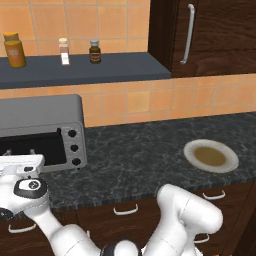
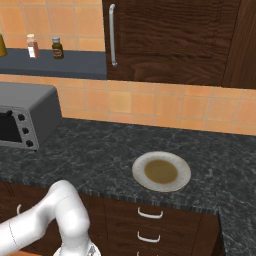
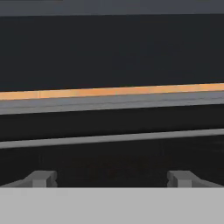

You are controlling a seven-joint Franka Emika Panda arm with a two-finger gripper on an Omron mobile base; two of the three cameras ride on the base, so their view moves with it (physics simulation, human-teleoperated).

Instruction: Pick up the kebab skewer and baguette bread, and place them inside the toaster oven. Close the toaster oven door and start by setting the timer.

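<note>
Spread wide, the tool (image 3: 112, 177) shows its two small grey fingertips (image 3: 41, 178) far apart at the bottom of the hand view, with nothing between them, facing a dark surface crossed by a thin orange band and grey strips. From the left base view the white hand sits low at the left edge, right in front of the toaster oven (image 1: 42, 131); whether it touches the appliance cannot be told. The toaster oven stands on the dark speckled counter (image 1: 145, 150) against the orange tiled wall, its dark glass door (image 1: 32, 148) partly hidden by the hand, so I cannot tell if the door is fully up. Three black knobs (image 1: 74, 147) run in a column down its right side. Well to the right on the counter lies a pale round plate (image 1: 210, 156) with a brownish centre. Above, a dark shelf (image 1: 80, 70) carries an orange jar (image 1: 14, 50) and two small bottles, and a dark wooden cabinet (image 1: 215, 35) with a metal handle hangs at the right.
</note>
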